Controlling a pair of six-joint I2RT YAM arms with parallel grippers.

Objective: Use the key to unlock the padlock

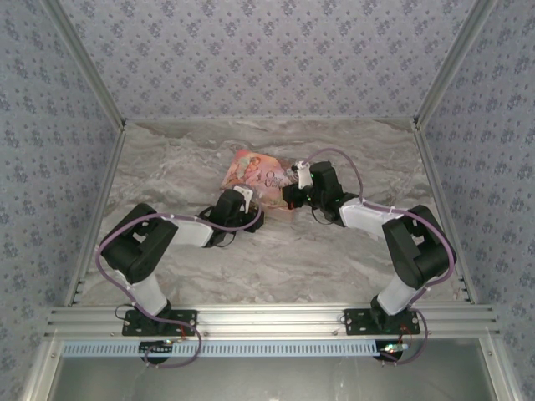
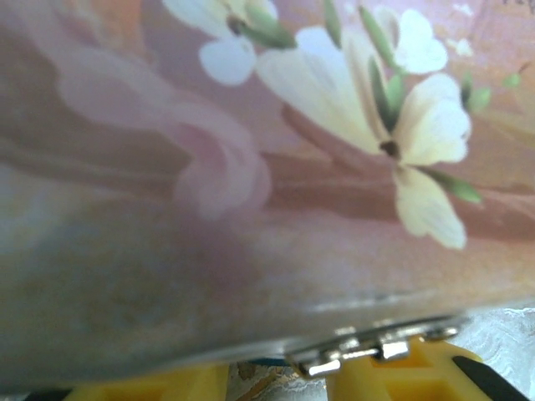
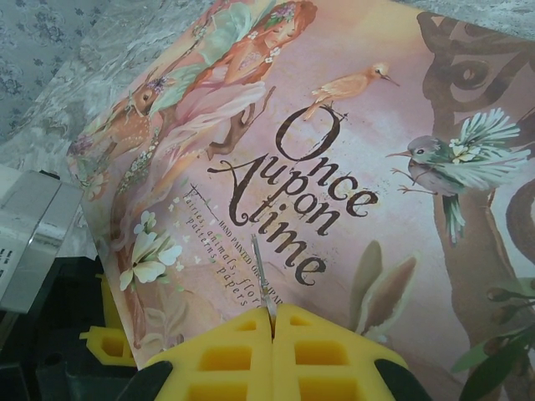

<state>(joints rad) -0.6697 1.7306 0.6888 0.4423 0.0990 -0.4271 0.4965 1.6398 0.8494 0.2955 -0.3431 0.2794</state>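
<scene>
- The bench [image 1: 276,259] has a grey-white marbled surface with soft veining, and patterned wallpaper panels close it in on three sides.
- Toward the back of the bench lies a large flat pink box [image 1: 255,174]. Its lid is glossy and printed with a figure, birds, white flowers and the curling words "Once upon a time".
- The box is closed, so nothing inside it can be seen.
- The right pincer [image 3: 272,322] has blocky yellow waffle-moulded pads pressed flat together. They are clenched on the key [image 3: 261,271].
- The key is a thin, straight metal sliver. It stands up from the seam between the pads and sits over the printed lid.
- From above, the right pincer [image 1: 289,199] sits at the box's near right edge.
- The left pincer [image 1: 249,217] sits at the box's near left corner, just beside the right one.
- In the left wrist view, the box's flowered lid is very close and blurred.
- A small shiny metal clasp [image 2: 368,344] sits at the lower edge of that lid.
- Below the clasp, between the left pincer's yellow pads [image 2: 418,372], is a blue-green scrap that seems to be the padlock [image 2: 266,364]. It is too blurred to be sure.
- The left pincer's pads stand apart, but I cannot tell whether it is grasping anything or released.
</scene>
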